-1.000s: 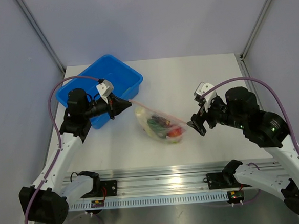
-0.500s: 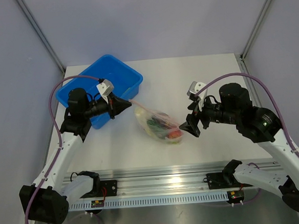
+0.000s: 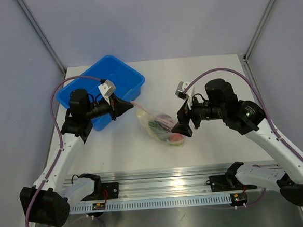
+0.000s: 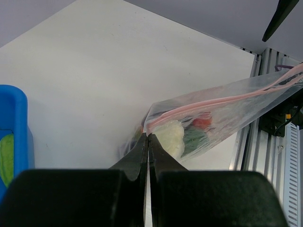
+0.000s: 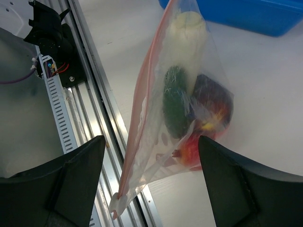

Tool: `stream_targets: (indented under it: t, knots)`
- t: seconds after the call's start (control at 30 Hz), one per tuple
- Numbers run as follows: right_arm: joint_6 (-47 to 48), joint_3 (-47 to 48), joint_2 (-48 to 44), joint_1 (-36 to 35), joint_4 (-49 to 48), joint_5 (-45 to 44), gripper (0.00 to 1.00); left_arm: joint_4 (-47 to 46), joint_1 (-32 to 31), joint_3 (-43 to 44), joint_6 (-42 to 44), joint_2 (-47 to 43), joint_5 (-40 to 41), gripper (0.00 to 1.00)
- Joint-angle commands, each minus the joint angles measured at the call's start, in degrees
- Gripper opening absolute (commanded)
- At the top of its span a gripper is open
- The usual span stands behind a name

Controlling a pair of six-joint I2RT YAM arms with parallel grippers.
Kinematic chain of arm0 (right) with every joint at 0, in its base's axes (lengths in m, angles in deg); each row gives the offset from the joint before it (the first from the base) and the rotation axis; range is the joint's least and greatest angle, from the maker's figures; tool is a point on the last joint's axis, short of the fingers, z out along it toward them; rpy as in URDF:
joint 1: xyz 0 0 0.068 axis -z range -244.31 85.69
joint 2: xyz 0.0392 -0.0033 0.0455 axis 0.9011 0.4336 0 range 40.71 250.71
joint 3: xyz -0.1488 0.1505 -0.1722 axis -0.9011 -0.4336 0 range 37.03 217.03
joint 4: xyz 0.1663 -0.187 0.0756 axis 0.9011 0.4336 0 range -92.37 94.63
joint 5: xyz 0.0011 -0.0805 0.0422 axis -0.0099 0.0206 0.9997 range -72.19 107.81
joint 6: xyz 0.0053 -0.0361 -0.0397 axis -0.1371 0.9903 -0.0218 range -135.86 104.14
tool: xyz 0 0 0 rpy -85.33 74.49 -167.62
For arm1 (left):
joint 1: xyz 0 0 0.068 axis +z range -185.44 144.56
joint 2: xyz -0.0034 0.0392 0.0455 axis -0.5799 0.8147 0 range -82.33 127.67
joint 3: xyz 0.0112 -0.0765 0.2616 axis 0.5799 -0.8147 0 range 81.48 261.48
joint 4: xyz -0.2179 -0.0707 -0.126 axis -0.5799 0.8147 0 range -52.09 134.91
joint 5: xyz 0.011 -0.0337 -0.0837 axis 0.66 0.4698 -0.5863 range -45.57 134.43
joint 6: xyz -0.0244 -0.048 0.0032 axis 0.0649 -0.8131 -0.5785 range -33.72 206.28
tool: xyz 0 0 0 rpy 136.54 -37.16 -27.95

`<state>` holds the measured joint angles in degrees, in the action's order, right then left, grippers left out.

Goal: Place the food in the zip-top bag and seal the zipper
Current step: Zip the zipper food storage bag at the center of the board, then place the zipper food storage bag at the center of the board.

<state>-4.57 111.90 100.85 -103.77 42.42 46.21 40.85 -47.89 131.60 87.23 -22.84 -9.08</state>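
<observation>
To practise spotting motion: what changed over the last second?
The right arm swung left to the zip-top bag; its open jaws now flank the bag's free end, gripping nothing. The left arm kept its jaws shut on the other corner; bag and food stayed put.

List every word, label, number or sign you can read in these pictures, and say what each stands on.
None can be read. The bag and the bin show no lettering. The small boards on the rail may carry print, but it is too small to tell.
</observation>
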Motion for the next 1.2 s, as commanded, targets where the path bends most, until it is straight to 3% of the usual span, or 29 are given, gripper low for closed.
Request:
stream_targets:
  t: [0.0, 0.17, 0.27, 0.37, 0.4, 0.53, 0.77, 1.0, 1.17]
  knots:
    - [-0.39, 0.36, 1.38, -2.01, -1.47, 1.13, 0.85, -2.06, 0.14, 3.48, -0.25, 0.54, 0.52, 0.00]
    - [0.75, 0.10, 4.19, -6.76, 0.55, -5.97, 0.82, -1.97, 0.14, 3.92, -0.51, 0.99, 0.61, 0.00]
    - [0.66, -0.34, 5.25, -7.03, 0.38, -9.49, 0.73, -2.06, 0.14, 4.19, -0.60, 1.16, 0.87, 0.00]
    - [0.23, -0.34, 5.69, -7.03, -0.41, -13.27, 0.27, -2.06, 0.14, 4.19, -0.69, 1.25, 0.96, 0.00]
    - [-0.04, -0.43, 5.78, -7.03, -0.76, -14.16, 0.01, -2.23, 0.23, 4.19, -0.69, 1.25, 0.96, 0.00]
    - [0.13, -1.65, 5.43, -7.03, -4.35, -19.16, 0.00, -2.59, 0.14, 4.19, -2.25, 1.86, 1.57, 0.00]
    - [6.28, -2.10, 7.00, -6.07, -12.36, -35.59, 0.00, -11.80, -1.43, 9.28, -7.27, 8.09, 2.98, 0.00]
    - [14.19, 3.25, 10.96, 5.34, -18.86, -38.86, 0.00, -26.39, -3.90, 18.76, -16.32, 20.57, 4.12, 0.00]
    - [18.76, 9.58, 14.74, 8.70, -20.98, -41.41, 0.00, -35.34, -5.22, 32.19, -23.35, 34.10, 4.65, 0.00]
